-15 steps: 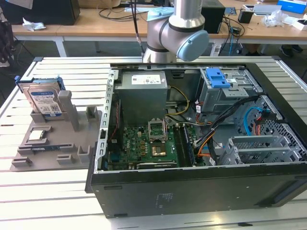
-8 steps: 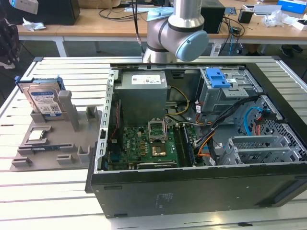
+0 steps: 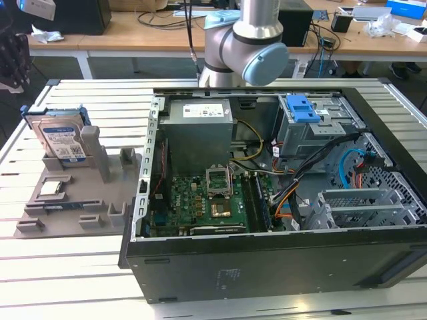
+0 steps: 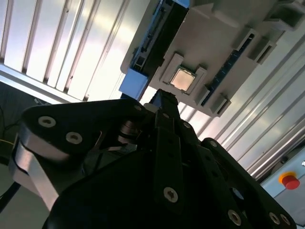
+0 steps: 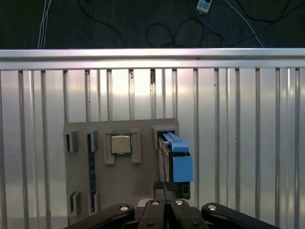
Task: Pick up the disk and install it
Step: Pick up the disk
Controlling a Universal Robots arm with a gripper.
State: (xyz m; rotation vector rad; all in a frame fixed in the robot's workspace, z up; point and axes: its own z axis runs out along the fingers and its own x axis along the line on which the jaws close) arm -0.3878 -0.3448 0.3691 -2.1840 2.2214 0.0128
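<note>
1. The gripper (image 5: pixel 165 187), nearest the cameras in both wrist views, is black, with bare screw heads on its links. Its two slim fingers are pressed together with nothing between them.
2. Just beyond the fingertips lies one flat grey holder tray (image 5: pixel 124 179) with raised slots and pockets.
3. The disk (image 5: pixel 174 157) stands on edge in a slot of that tray. There is one of it, a flat silver rectangle with blue plastic rails. In the exterior view the disk (image 3: pixel 63 140) shows its white-and-blue label and sits at the exterior view's left, well apart from the case.
4. One square chip (image 5: pixel 120 144) with a dull silver lid lies flat in a pocket beside the disk.
5. The tray rests on a table (image 5: pixel 238 143) of long, shiny metal slats.
6. In the exterior view one open black computer case (image 3: pixel 267 267) lies on its side on the table.
7. Inside it are one green motherboard (image 3: pixel 200 207), one grey power-supply box (image 3: pixel 199 117), and one blue latch (image 3: pixel 300 107) atop a grey metal drive cage (image 3: pixel 313 137).
8. Behind the case rises the single arm (image 3: pixel 243 40), rounded silver with a pale blue cap.
9. Farthest off stand wooden desks (image 3: pixel 133 33).
</note>
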